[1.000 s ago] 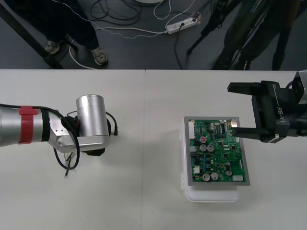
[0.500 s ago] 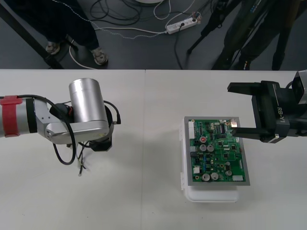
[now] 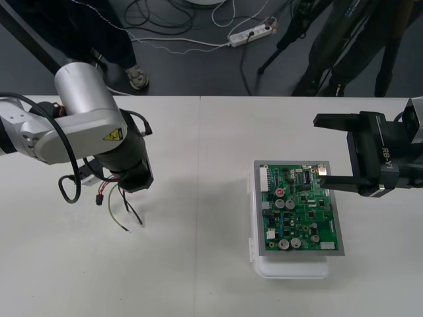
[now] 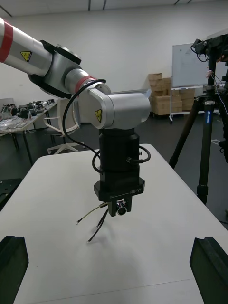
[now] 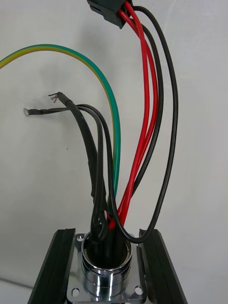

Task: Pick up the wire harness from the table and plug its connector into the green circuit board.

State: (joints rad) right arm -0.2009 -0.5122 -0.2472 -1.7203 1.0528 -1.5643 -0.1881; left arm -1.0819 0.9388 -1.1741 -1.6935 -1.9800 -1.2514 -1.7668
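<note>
Far left: left gripper, low over the table a second ago, now raised and turned fingers-down, clamped on the round metal socket of the wire harness; black fingers pressed against both sides of the flange. Below it: red, black and green wires hanging free, black plug dangling at the far end, loose wire tips just above or brushing the tabletop, impossible to tell which. Pick-up therefore judged complete; carry to the board next, with the plug unheld and likely to swing. Centre right: green circuit board on its white base, well apart from the harness, not yet plugged. Far right: right gripper, unmoved, jaws wide apart and empty, at the board's far right corner.
</note>
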